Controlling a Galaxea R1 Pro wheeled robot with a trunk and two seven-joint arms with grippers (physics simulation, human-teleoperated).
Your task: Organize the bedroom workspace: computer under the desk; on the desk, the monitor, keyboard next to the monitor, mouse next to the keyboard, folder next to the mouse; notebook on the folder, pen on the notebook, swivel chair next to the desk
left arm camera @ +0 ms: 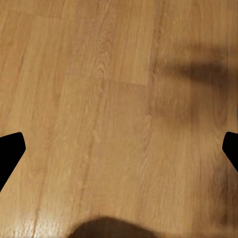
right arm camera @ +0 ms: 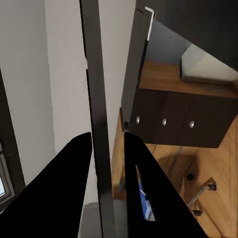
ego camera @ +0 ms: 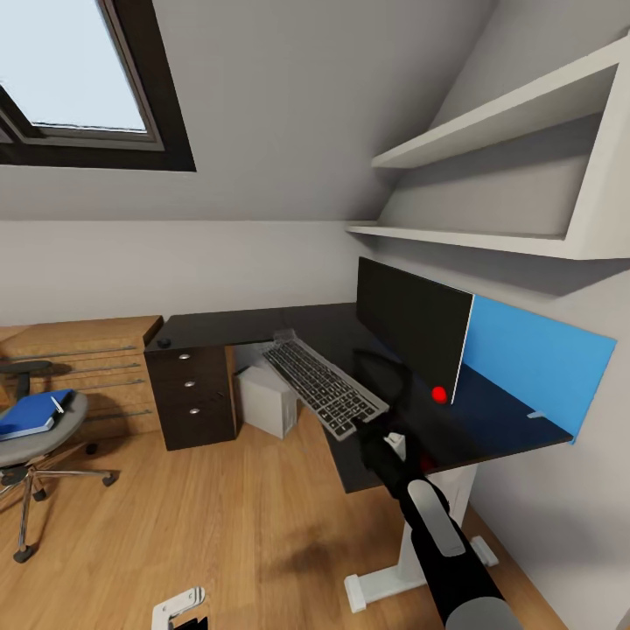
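Note:
My right gripper [ego camera: 374, 430] is shut on the near end of the slim dark keyboard [ego camera: 322, 385], which hangs tilted above the inner corner of the black desk [ego camera: 262, 325]. In the right wrist view, my fingers [right arm camera: 74, 168] clamp the keyboard [right arm camera: 94, 74] edge-on. The black monitor [ego camera: 411, 325] stands on the desk in front of the blue panel [ego camera: 534, 359]. The small mouse [ego camera: 164, 342] lies at the desk's left end. Under the desk stands the grey computer [ego camera: 267, 398]. The swivel chair [ego camera: 35, 437] at far left carries the blue folder [ego camera: 31, 413] and a white pen [ego camera: 57, 404]. My left gripper [left arm camera: 121, 146] hangs open over the floor.
A dark cabinet with round knobs [ego camera: 192, 394] stands under the desk's left end, beside a wooden drawer chest [ego camera: 87, 367]. White shelves [ego camera: 490, 131] jut out above the monitor under a sloped ceiling. Wooden floor [ego camera: 219, 525] lies between chair and desk.

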